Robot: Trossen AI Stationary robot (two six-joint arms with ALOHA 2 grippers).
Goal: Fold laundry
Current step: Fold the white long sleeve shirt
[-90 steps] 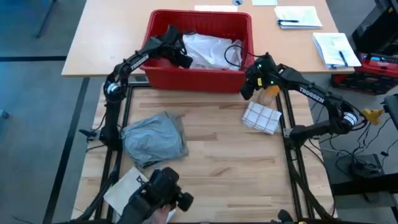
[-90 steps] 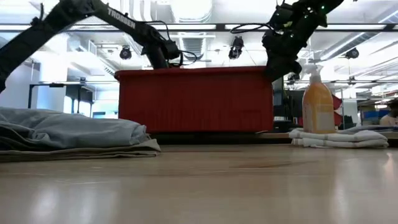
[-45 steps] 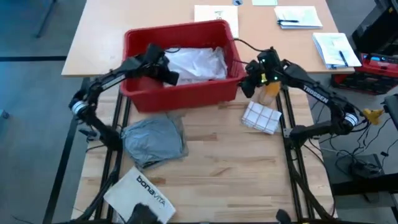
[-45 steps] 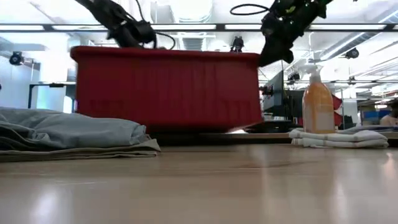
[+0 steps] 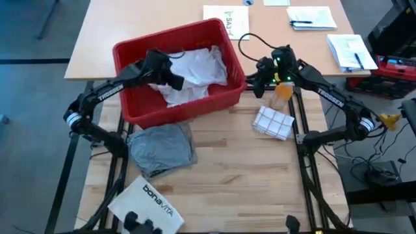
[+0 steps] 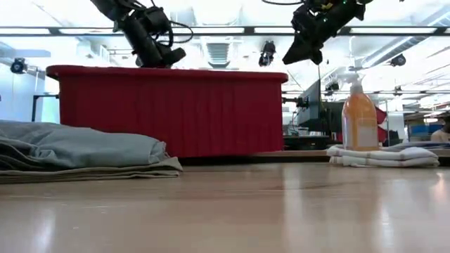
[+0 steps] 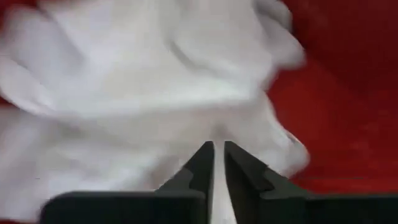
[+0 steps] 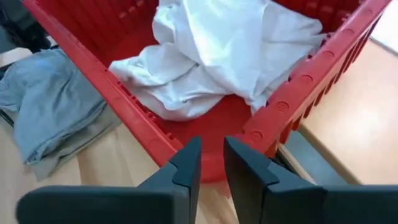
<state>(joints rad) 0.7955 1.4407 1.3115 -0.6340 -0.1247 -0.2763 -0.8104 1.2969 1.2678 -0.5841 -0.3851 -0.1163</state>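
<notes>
I have the table (image 5: 247, 169) in front of me with the red bin (image 5: 224, 101) sitting askew on it. Inside lies the white shirt (image 5: 195, 68), crumpled, next for folding, I judge. The grey T-shirt (image 5: 161, 146) rests folded on a tan piece, set aside just beside the bin. My left gripper (image 5: 170, 76) is down in the bin over the shirt, jaws almost together; whether cloth is pinched I cannot tell. My right gripper (image 5: 257, 81) hangs by the bin's corner, jaws slightly apart, empty.
</notes>
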